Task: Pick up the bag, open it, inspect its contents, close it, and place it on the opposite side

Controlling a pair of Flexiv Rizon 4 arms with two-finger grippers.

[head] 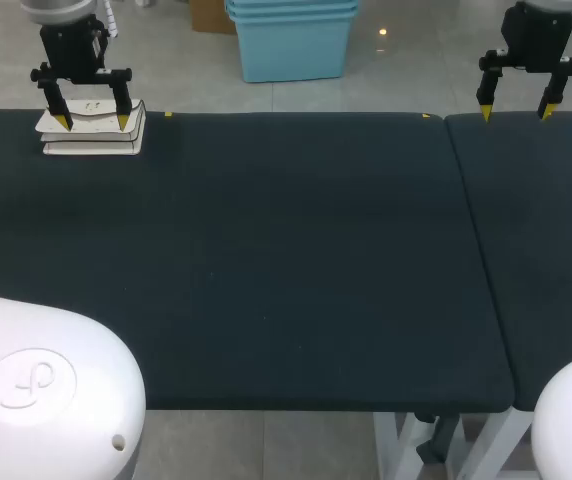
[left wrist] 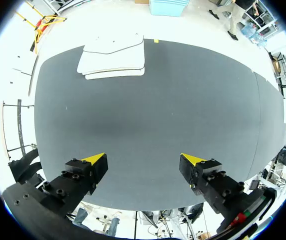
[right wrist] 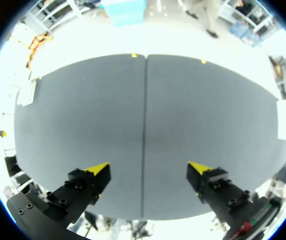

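At the table's ten o'clock corner the flat white bag (head: 91, 143) lies, with the left gripper (head: 91, 120) spread and empty by it. It should, I judge, descend squarely and pinch the top edge. At two o'clock the right gripper (head: 516, 112) gapes empty over the dark two-panel table (head: 286, 280).

This is a robotics lab or test workshop. Two plain work tables (head: 266, 250) with dark matte tops stand pushed edge to edge on a white metal frame (head: 403, 440), making one long bench. Two industrial robot arms are mounted at it. The left gripper (head: 92, 122) and the right gripper (head: 516, 114), both black with yellow-tipped fingers, hang over the middle of the bench. Smooth white rounded robot housings (head: 36, 380) sit at the near edge.
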